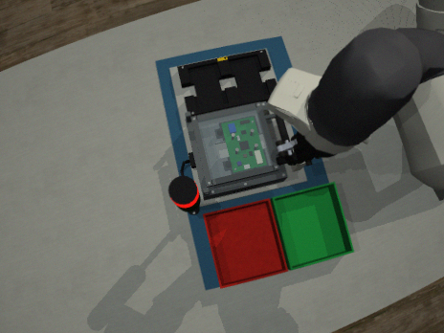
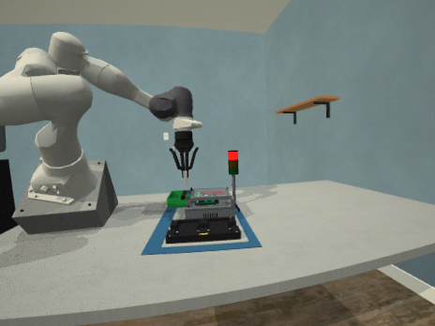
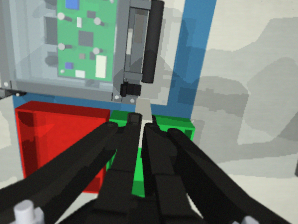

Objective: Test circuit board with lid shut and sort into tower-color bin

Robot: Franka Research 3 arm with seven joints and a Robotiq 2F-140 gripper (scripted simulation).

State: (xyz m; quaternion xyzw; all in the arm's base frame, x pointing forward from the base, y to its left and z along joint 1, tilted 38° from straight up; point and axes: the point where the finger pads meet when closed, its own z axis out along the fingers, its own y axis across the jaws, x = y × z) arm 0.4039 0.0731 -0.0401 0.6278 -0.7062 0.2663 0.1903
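Note:
The green circuit board [image 1: 243, 143] lies in the tester [image 1: 235, 148] under the shut clear lid; it also shows in the wrist view [image 3: 84, 40]. The signal tower [image 1: 184, 193] beside the tester shows red, as seen too in the exterior view [image 2: 232, 156]. My gripper [image 3: 141, 109] is shut and empty. It hovers above the tester's edge by the black handle [image 3: 151, 42], just over the small black tab [image 3: 131, 89] past the handle's end. In the exterior view my gripper [image 2: 185, 177] hangs a little above the tester [image 2: 209, 201].
The red bin [image 1: 244, 241] and the green bin [image 1: 313, 225] stand side by side in front of the tester on the blue mat. The empty black tray [image 1: 225, 81] lies behind the tester. The arm's base [image 2: 61, 197] stands at the table's right.

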